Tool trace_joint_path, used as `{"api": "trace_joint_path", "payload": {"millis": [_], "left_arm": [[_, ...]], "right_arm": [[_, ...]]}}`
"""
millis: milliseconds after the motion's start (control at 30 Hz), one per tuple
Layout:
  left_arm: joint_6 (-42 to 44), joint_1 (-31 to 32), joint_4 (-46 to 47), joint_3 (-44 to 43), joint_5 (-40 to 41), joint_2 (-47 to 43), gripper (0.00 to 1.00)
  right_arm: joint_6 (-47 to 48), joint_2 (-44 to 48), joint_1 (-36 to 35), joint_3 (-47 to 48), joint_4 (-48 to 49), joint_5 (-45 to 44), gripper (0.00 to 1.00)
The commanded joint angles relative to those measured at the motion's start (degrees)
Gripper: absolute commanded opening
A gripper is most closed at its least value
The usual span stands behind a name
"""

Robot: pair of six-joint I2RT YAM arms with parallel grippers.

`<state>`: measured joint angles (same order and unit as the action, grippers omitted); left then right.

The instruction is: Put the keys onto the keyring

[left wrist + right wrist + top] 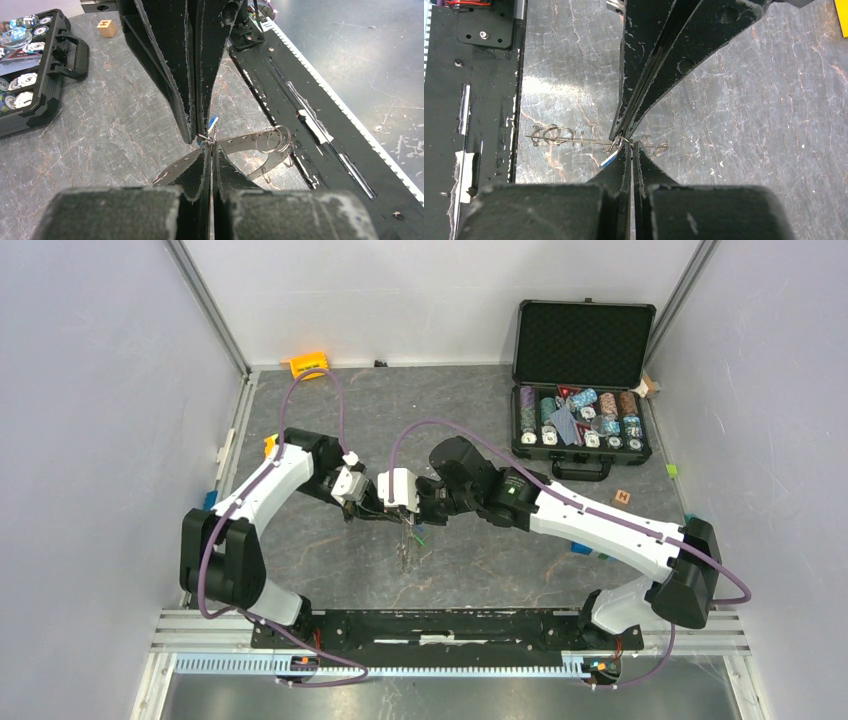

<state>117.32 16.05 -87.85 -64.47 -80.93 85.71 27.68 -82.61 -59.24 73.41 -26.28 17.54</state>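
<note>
Tips of the left tool [210, 150] are pressed together on the keyring [240, 141], a thin silvery band with punched holes that leaves the pinch toward 3 and 8 o'clock in the left wrist view. The right tool [631, 147] meets it nose to nose, also pressed shut. Whether it nips the small wire loop [204, 137] lodged between the two or merely bears on it, I cannot tell. Both hang above the middle of the tabletop [480, 570]. The blue key [213, 121] peeks out beside the right tool's tips. The green key [420, 537] shows only as a speck at 6 o'clock of the tools in the top view. I judge the band light, springy and slick, likely to flex or twist if held far from the working point, so a grip on its flat face close to the loop suits it. The keys look tiny and are best taken by their plastic heads. Counted: one keyring, two keys, one small loop, and at least two overlapping wire rings [272, 139] at the band's 3 o'clock end. Farther out there is one open case [583, 340] at 2 o'clock and one wooden block [620, 497] at 3 o'clock.
</note>
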Motion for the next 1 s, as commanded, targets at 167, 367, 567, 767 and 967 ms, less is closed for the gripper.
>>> {"api": "trace_joint_path", "payload": {"millis": [167, 367, 567, 767, 967], "left_arm": [[6.51, 0.56, -6.38, -2.71, -13.50, -1.74, 0.02], [8.15, 0.62, -6.41, -1.21, -13.50, -3.55, 0.02], [10.13, 0.90, -6.29, 0.65, -13.57, -5.14, 0.02], [12.88, 1.50, -6.40, 2.98, -13.55, -6.35, 0.02], [13.29, 2.29, -6.41, 3.47, -13.55, -6.41, 0.02]], "right_arm": [[0.25, -2.27, 0.69, 0.08, 0.15, -2.27, 0.00], [2.77, -2.86, 0.71, 0.39, 0.03, 0.94, 0.00], [5.77, -3.45, 0.92, 1.65, -1.58, 4.29, 0.00], [9.22, -3.75, 1.11, 3.43, -4.01, 7.10, 0.04], [13.25, -3.34, 1.10, 4.42, -5.59, 7.92, 0.00]]}}
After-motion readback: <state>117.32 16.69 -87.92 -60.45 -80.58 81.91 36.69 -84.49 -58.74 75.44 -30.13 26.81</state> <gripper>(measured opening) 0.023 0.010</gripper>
